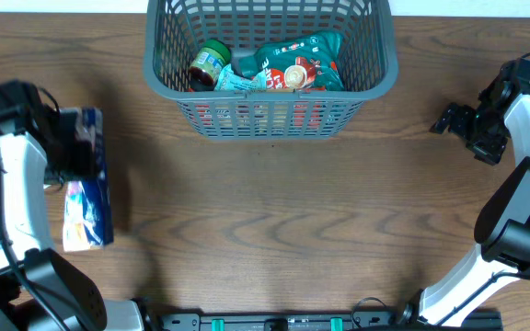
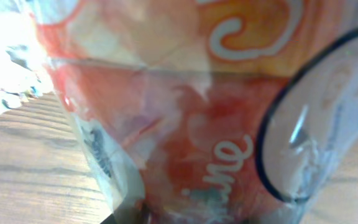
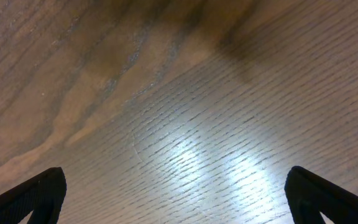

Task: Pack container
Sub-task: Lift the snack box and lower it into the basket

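Note:
The dark grey slotted container (image 1: 159,74) stands at the back centre. Inside it are a small jar with a green lid (image 1: 212,61) and teal and red packets (image 1: 293,62). My left gripper (image 1: 74,152) is at the far left, shut on a clear packet with orange, red and blue print (image 1: 88,207). The packet (image 2: 185,106) fills the left wrist view and hides the fingers. My right gripper (image 1: 456,119) is open and empty at the far right, over bare wood (image 3: 179,124); its dark fingertips show at the lower corners of the right wrist view.
The wooden table (image 1: 274,230) runs from the container to the front edge. The two arm bases and a black rail (image 1: 274,322) sit along the front edge.

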Robot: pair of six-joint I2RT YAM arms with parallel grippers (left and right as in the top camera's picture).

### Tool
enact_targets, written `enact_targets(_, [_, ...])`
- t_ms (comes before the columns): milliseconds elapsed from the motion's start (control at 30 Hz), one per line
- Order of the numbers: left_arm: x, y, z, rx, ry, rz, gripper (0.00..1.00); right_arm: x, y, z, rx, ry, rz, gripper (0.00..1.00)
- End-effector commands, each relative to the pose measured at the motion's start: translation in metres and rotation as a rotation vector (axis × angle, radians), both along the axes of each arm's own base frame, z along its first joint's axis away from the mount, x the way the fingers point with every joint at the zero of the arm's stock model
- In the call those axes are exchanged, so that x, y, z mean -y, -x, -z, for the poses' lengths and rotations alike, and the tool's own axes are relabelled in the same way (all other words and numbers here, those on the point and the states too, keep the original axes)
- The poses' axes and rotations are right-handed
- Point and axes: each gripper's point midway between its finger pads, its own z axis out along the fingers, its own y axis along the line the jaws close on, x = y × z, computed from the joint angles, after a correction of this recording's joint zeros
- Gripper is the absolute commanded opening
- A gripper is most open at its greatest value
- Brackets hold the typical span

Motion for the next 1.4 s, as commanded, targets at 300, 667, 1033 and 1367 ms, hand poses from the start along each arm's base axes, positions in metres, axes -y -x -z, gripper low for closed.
enact_targets(300, [0.072,-0.099,-0.266,0.751,0.009,0.055,0.05,-0.001,0.0,0.0,0.0,0.005,-0.021,0.99])
enact_targets(667, [0.238,-0.134,-0.366,1.177,-0.309,0.91,0.06,-0.004,0.001,0.0,-0.004,-0.008,-0.022,0.99])
enact_targets(1033, [0.313,-0.206,-0.24,0.959,-0.453,1.369,0.06,-0.008,0.007,0.0,-0.026,-0.026,-0.019,0.99])
enact_targets(1367, [0.328,-0.22,-0.12,0.666,-0.316,1.456,0.14,-0.009,0.009,0.001,-0.035,-0.033,-0.018,0.99])
